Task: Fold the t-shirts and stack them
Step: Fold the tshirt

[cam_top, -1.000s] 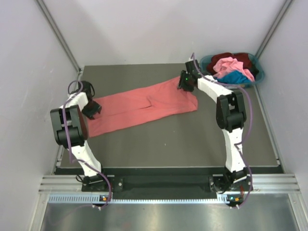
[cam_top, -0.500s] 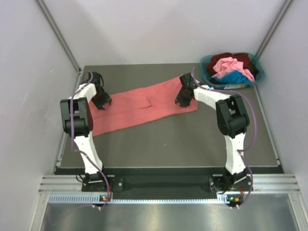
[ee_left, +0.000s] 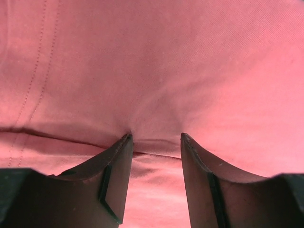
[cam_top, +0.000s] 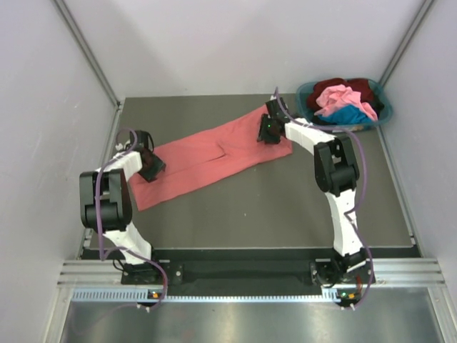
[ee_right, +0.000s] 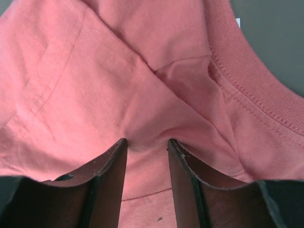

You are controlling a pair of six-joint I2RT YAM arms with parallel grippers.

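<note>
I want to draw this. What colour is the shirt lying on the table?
Plain salmon-red. The shirt shows best in the top view.

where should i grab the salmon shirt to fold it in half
The salmon shirt lies flat as a long narrow strip, so pinch its two short ends from above: the collar end under the right gripper, the opposite end under the left gripper. One end could then fold over the other.
</note>
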